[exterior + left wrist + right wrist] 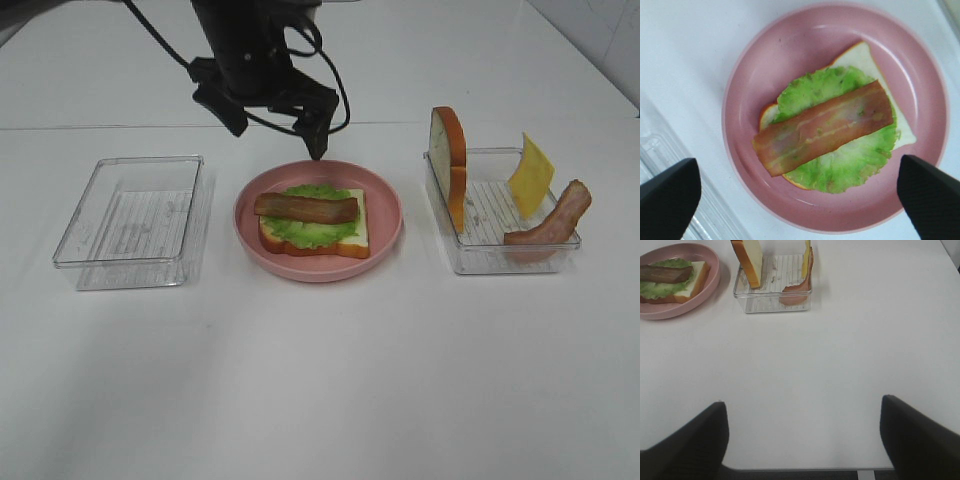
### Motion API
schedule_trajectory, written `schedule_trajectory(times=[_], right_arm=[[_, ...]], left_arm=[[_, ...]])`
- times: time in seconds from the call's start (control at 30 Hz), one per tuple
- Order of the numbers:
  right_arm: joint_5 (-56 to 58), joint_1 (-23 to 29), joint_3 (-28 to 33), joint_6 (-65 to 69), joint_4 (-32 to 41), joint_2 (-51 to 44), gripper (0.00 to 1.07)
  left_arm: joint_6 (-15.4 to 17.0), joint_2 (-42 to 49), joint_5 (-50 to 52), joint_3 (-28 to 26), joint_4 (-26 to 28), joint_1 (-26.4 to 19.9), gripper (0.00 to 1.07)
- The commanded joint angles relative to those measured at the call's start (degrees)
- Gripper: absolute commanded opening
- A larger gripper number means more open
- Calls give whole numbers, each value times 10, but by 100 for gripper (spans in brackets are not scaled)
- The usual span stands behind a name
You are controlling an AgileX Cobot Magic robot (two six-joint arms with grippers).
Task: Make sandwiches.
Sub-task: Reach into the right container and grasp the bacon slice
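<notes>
On my overhead view, the left tray (128, 222) sits at centre left on the white table (320, 400). Just right of it, at frame centre, is the plate (392, 215), and the sandwich as built so far lies on it. A bread slice (354, 232) lies flat at the bottom, lettuce (300, 232) is spread over it, and one bacon strip (305, 208) runs lengthwise on top.

My left gripper (277, 138) hangs above the plate's far rim, at upper centre, with its jaws spread wide and holding nothing. The left wrist camera agrees: both fingers (667, 200) stand on either side of the stack, clear of the food.

At centre right is the right tray (500, 262). A second slice (450, 160) stands on edge at its left end, the cheese (531, 176) leans upright near the far right corner, and a spare bacon (552, 222) is propped along the right wall.

My right gripper (802, 437) doesn't show overhead. Its wrist camera shows it released, jaws apart over the table, well short of the right tray.
</notes>
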State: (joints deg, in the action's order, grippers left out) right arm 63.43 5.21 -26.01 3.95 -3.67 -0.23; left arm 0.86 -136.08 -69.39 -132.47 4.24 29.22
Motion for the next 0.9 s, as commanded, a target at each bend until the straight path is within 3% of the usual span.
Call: schedule_trajectory(times=[0.03,0.13,0.2,0.23,0.3,0.4,0.47,0.5,0.57,0.77,0.9], right_arm=[[-5,1,2,-3,2,-17,80],[-5,1,2,-3,2,-17,80],[-5,1,2,-3,2,-17,80],[-5,1,2,-3,2,-17,80],[-5,1,2,-3,2,-17,80],[-5,1,2,-3,2,-17,80],[-5,1,2,-3,2,-17,80],[-5,1,2,-3,2,-17,80],[-5,1,2,-3,2,-17,80],[-5,1,2,-3,2,-17,80],[-5,1,2,-3,2,-17,80]], left_arm=[[11,33,-61,-6,-3,-12,102],[11,46,-61,-6,-5,-24,102],[2,61,-61,-5,-5,-66,101],[2,61,-61,-5,-5,-66,101],[-9,77,-61,-3,-6,-152,100],[-9,82,-61,-3,-7,-177,100],[-12,101,-61,-3,-3,-272,100],[-12,101,-61,-3,-3,-272,100],[-32,110,-61,-3,40,-332,100],[-55,139,-61,25,66,-364,100],[-74,210,-61,120,51,-364,100]])
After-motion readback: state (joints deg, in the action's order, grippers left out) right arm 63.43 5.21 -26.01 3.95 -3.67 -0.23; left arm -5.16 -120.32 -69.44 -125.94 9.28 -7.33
